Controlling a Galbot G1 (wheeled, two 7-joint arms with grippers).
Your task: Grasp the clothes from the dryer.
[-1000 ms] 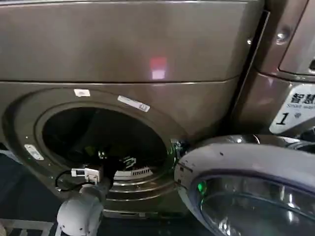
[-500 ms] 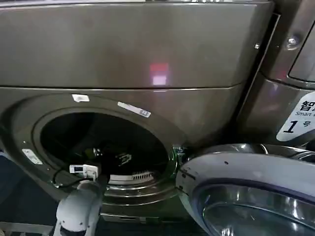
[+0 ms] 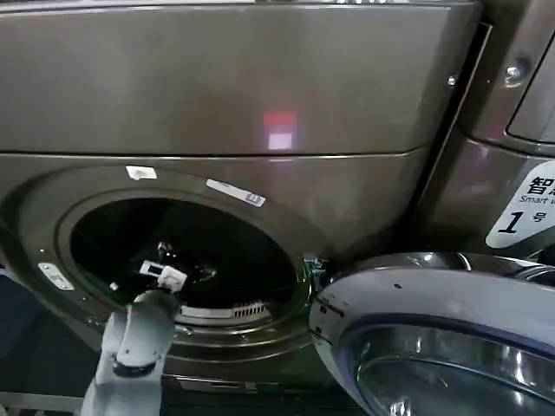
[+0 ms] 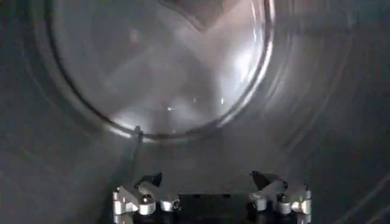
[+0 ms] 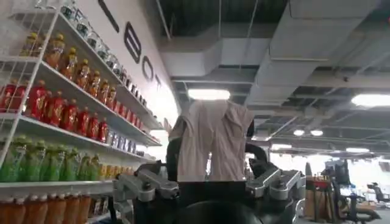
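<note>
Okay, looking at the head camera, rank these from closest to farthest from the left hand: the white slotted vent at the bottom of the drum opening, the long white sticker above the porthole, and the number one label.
From the left hand, inside the dryer opening:
1. White slotted vent, just beside it on the lower rim of the opening.
2. Long white sticker, above, on the porthole ring.
3. Number one label, far off at the right edge.

Bottle-stocked white shelves (image 5: 55, 109), exposed ceiling ducts (image 5: 292, 49), fluorescent strip lights (image 5: 209, 94), neighbouring bronze machine (image 3: 512, 130).
</note>
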